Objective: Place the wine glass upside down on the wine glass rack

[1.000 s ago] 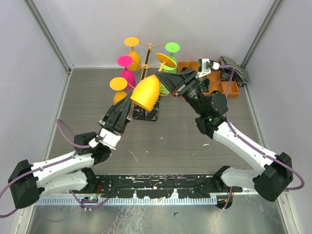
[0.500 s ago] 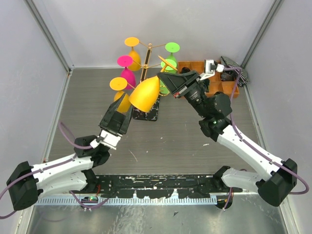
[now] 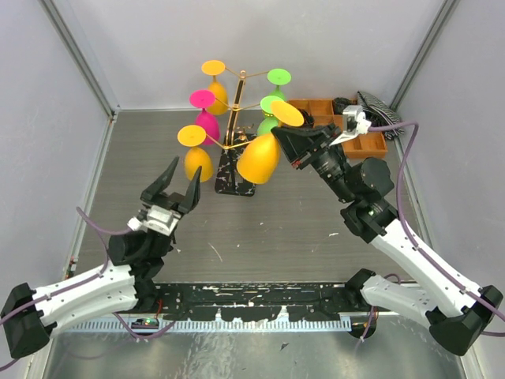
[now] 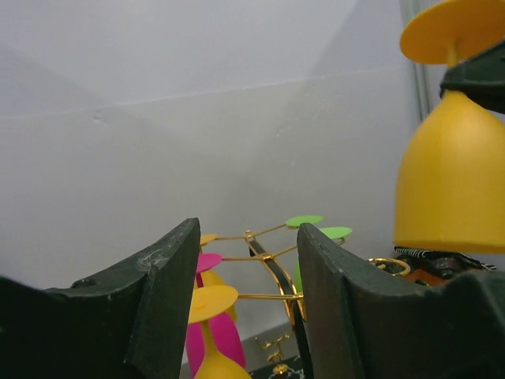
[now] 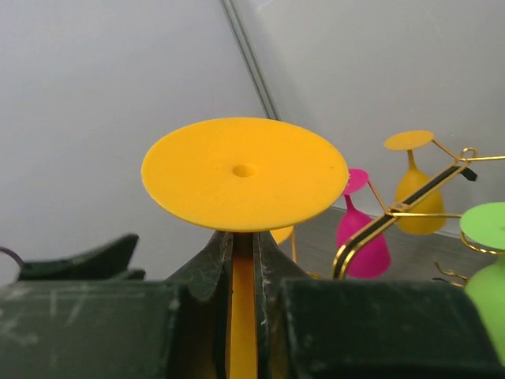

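An orange-yellow wine glass [image 3: 259, 158] hangs upside down, foot on top, just right of the wine glass rack [image 3: 237, 110], a thin gold stand on a black speckled base. My right gripper [image 3: 278, 132] is shut on its stem right under the foot. The right wrist view shows the round foot [image 5: 245, 170] above the closed fingers [image 5: 207, 268]. My left gripper [image 3: 184, 170] stands open and empty to the near left of the rack. The left wrist view looks between its fingers at the rack [image 4: 264, 257], with the held glass [image 4: 450, 181] at upper right.
Yellow [image 3: 214, 87], pink [image 3: 207, 118], another yellow [image 3: 196, 154] and green [image 3: 275, 85] glasses hang upside down on the rack's arms. An orange compartment tray [image 3: 372, 143] sits at the back right. Grey walls close in the table on three sides.
The left gripper has opened, let go of the glass bowl and drawn back toward the near left. The right gripper has closed on the stem and carried the glass a little right, more upright.
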Controlling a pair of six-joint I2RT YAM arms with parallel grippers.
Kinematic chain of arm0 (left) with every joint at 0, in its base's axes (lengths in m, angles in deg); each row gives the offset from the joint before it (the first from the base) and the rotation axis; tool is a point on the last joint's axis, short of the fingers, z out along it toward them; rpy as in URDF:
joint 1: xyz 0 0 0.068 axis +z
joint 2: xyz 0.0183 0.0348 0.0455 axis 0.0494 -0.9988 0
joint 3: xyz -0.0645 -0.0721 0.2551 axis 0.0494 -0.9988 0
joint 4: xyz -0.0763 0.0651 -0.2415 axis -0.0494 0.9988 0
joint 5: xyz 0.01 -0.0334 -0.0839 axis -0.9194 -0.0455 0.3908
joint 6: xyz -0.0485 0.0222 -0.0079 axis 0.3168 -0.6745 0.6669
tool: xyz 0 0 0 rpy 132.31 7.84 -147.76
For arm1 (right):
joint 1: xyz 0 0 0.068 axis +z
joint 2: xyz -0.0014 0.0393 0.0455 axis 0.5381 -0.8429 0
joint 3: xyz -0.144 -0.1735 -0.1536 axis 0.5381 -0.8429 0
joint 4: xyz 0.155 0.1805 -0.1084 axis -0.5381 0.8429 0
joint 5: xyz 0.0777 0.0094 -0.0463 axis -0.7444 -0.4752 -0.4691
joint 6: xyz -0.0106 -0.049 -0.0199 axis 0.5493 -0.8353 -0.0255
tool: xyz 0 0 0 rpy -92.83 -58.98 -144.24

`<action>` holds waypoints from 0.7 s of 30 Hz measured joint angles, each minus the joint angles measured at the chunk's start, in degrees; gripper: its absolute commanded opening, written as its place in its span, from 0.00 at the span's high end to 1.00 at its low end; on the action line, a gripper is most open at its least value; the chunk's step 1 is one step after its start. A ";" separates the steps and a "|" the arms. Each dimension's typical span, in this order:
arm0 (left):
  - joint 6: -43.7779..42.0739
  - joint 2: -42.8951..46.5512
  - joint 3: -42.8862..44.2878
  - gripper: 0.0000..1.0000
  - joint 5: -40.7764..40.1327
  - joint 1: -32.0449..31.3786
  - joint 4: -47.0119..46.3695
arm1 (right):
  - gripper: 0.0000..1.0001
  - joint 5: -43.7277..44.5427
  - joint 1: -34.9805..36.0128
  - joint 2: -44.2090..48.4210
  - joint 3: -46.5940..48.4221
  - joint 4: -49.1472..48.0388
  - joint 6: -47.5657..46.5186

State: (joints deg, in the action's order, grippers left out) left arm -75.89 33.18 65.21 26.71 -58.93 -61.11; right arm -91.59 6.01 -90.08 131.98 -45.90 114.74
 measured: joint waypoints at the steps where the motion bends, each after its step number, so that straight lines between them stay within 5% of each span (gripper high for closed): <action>1: 0.61 0.44 1.18 0.41 -1.46 0.00 2.08 | 0.99 -0.63 0.00 0.35 -0.31 1.14 -2.14; 7: 5.35 3.80 8.59 0.42 -6.95 0.00 13.94 | 0.99 -5.01 0.04 2.93 -8.09 3.23 -10.88; 16: 9.38 3.67 10.01 0.38 -8.26 0.00 19.39 | 0.99 -5.31 1.68 11.19 -33.05 -9.20 -17.49; 21: 10.10 1.42 10.01 0.18 -7.93 0.00 19.78 | 0.99 -4.76 2.21 8.72 -34.60 -17.86 -20.22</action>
State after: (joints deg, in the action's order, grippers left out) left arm -65.79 34.60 75.22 18.78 -58.93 -41.33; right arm -96.36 8.22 -81.36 97.38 -63.76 94.53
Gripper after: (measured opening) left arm 0.701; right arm 0.143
